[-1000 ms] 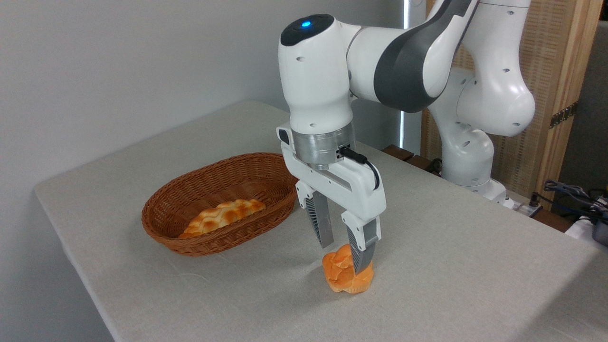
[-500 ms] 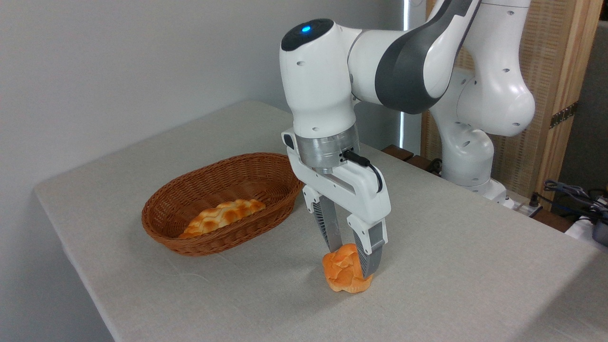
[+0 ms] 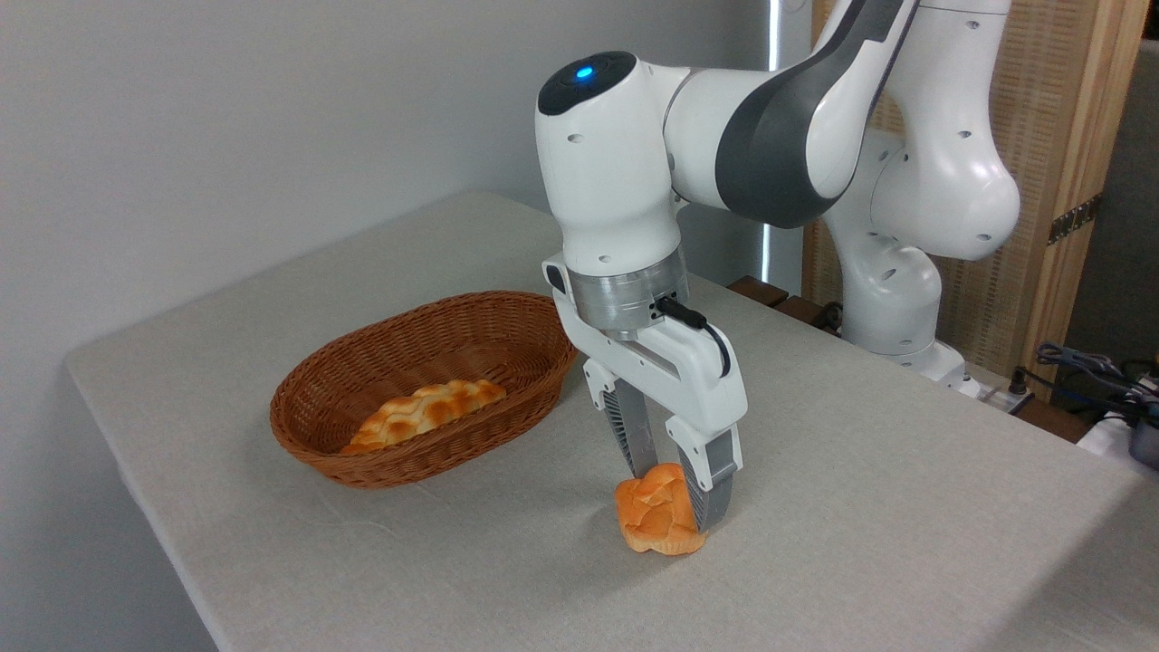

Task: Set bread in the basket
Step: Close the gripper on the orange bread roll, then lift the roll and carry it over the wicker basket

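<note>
The bread (image 3: 658, 516) was seen just below the centre of the frame, resting on the cloth-covered worktop (image 3: 905, 507) and well apart from the basket (image 3: 507, 398), which sat to the left of centre. The hand (image 3: 679, 498) had been brought down over the bun, with 1 finger at its back left and the other (image 3: 711, 484) at its front right. The fingers were still fully open at the bun's sides, so the bun was not yet pinched between them. The bun's base seemed to be touching the cloth.

The grasping step was judged to be in hand: the bun was not yet gripped or lifted. A longer flat golden loaf (image 3: 426, 412) was already lying inside the basket, toward its nearer left portion, leaving the farther right portion of the basket bare.

For the next move, closing the fingers on the bun and then a straight lift would be called for, high enough for the bun to clear the woven rim, followed by a carry toward the left of the frame. Release would best be made over the bare part of the basket, beside the loaf rather than on it.
</note>
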Robot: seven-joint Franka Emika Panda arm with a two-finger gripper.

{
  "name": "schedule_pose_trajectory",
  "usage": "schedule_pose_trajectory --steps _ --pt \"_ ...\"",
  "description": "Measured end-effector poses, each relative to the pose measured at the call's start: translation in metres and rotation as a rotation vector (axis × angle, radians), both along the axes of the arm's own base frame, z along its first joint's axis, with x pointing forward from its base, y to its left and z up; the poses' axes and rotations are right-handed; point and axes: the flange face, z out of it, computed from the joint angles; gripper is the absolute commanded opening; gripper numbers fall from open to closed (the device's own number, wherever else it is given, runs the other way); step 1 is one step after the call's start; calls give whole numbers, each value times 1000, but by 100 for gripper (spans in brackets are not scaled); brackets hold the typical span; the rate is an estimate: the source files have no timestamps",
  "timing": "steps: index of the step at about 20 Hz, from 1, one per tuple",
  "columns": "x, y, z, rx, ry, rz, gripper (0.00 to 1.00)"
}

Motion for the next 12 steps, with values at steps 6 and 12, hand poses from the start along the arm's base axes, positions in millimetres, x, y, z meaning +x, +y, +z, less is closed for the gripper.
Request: schedule_pose_trajectory --steps 6,12 --pt "0 -1 -1 0 1 -3 30" --pt "0 -1 -1 0 1 -3 30"
